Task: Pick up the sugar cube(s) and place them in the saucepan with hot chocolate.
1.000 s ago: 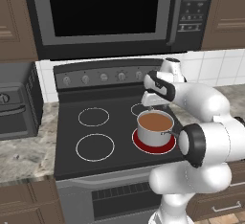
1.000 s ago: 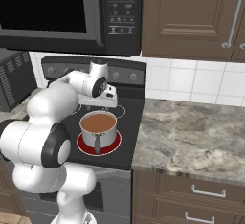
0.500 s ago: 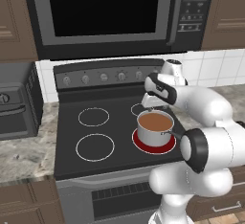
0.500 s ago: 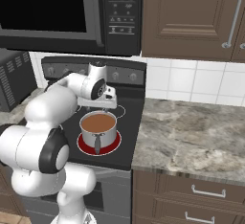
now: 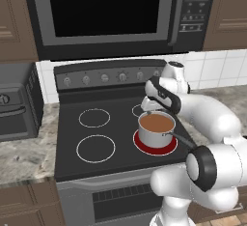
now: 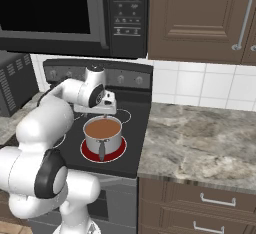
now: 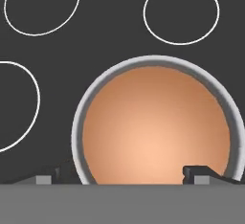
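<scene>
Over the saucepan [image 7: 155,122] hangs the gripper [image 7: 122,174], fingers spread, nothing between them; no sugar cube visible, so delivery looks finished.

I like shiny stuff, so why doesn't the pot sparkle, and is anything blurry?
Left base view: the pot looks flat grey with no glints, on a glowing red ring. Right base view: the counter is evenly lit and sharp. Hand view: the cocoa is brighter toward the lower middle and its rim looks soft.

Even flat rendered light, soft shadows, sharp.
</scene>
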